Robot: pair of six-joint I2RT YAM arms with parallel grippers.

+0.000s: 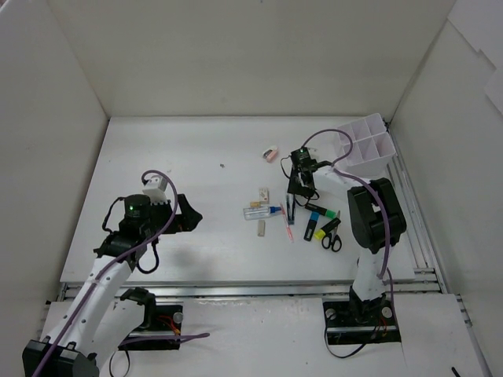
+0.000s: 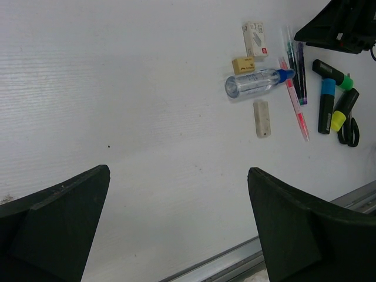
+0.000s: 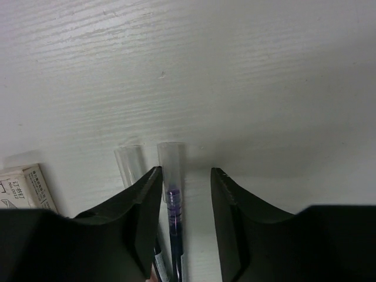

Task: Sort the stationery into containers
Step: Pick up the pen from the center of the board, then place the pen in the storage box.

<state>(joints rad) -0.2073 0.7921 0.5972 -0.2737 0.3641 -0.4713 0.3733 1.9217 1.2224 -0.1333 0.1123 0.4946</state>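
Because the right gripper [image 3: 186,171], jaws part-spread, straddles the purple pen [image 3: 171,176], I risk catching the neighbouring pen [image 3: 129,161], lower left.

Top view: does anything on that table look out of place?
Only small things. One pink eraser lies alone, farther back than the main cluster of stationery. The white organiser box sits at an angle in the far right corner. Nothing looks spilled or broken.
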